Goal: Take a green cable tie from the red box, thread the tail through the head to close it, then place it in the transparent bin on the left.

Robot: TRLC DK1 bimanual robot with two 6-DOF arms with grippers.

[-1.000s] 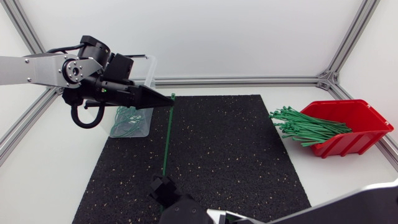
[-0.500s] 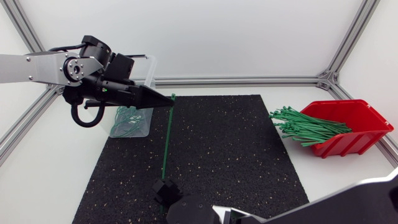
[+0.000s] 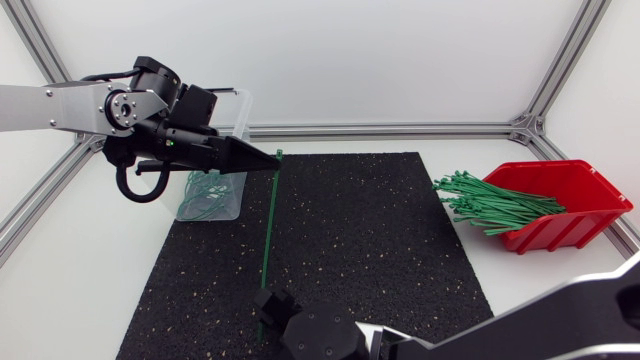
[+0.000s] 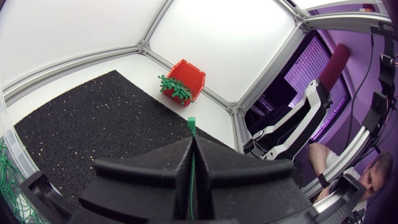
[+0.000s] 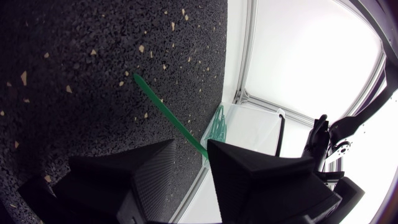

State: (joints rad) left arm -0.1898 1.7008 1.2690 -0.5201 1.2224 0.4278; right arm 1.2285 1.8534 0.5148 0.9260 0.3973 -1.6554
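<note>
My left gripper point(image 3: 266, 160) is shut on a green cable tie point(image 3: 268, 220) just below its head, above the mat's far left part. The tie hangs down toward the mat's near edge. In the left wrist view the strap point(image 4: 191, 171) runs between the closed fingers, with the head point(image 4: 191, 122) sticking out ahead. My right gripper point(image 3: 271, 303) sits at the tie's lower tail. In the right wrist view the tail point(image 5: 163, 111) passes through the gap of the right gripper point(image 5: 190, 153), whose fingers stand apart around it. The red box point(image 3: 570, 205) of green ties point(image 3: 490, 205) is at the right.
The transparent bin point(image 3: 212, 190) with several closed ties stands at the mat's far left, behind my left gripper. A black speckled mat point(image 3: 370, 240) covers the table's middle. An aluminium frame borders the white table.
My right gripper has come down slightly at the tie's tail, and its fingers have narrowed around it. The left arm holds still.
</note>
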